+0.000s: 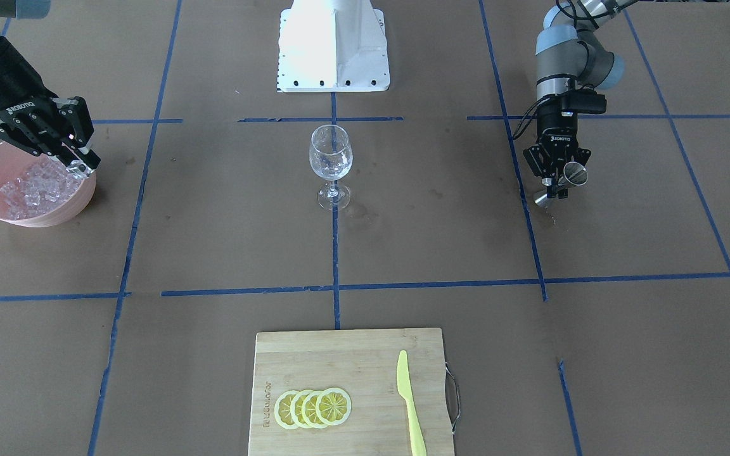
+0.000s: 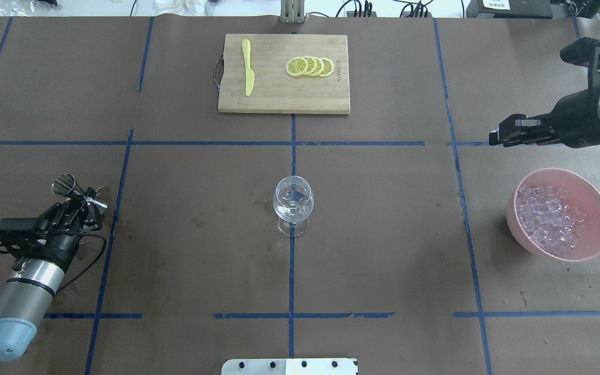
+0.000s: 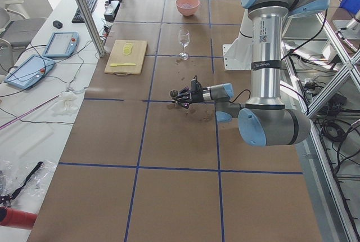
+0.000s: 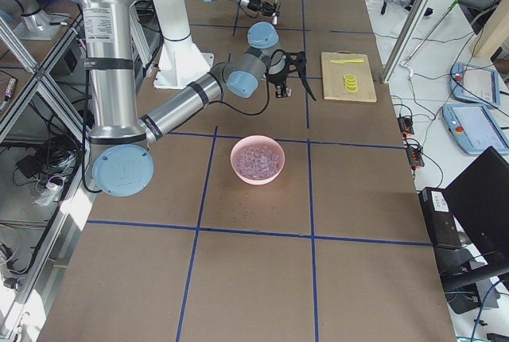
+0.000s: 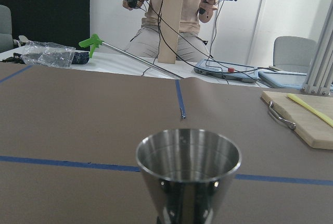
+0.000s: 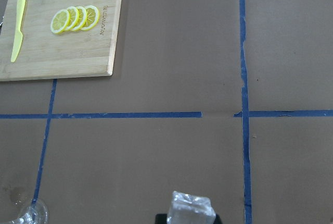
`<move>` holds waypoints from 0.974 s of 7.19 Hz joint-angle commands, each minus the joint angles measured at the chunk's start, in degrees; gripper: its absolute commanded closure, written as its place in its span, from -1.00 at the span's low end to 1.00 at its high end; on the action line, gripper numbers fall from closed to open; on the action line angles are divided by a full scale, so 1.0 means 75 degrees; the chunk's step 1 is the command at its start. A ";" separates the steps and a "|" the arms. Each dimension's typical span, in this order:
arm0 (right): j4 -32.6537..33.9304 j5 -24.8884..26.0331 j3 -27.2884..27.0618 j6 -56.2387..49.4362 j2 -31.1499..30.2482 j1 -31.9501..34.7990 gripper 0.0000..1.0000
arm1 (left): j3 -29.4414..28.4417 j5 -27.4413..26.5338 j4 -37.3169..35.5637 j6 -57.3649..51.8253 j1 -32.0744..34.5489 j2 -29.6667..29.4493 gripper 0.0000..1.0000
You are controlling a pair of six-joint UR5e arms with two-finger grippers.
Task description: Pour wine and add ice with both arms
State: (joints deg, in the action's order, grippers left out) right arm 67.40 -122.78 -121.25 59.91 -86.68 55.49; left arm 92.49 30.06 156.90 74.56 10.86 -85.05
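Firmly, right end effector pinches glassy ice cube; left end effector clamps conical steel jigger.

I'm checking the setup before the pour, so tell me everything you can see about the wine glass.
The wine glass is clear glass: a rounded bowl, a short stem and a round foot. It stands upright near the middle of the brown-papered table, its foot on the blue tape line that runs toward the cutting board. No coloured liquid shows in it; glints low in the bowl could be reflections, I cannot tell. Only the table touches it.
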 commanded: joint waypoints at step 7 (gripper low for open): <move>0.0048 -0.0070 0.0088 0.0801 0.1139 -0.0566 1.00 | -0.0004 0.0059 -0.0272 -0.0063 -0.0006 -0.0109 -0.69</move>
State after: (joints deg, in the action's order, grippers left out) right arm 67.76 -123.36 -120.63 65.68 -78.68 51.73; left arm 92.48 30.43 155.07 74.10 10.81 -85.87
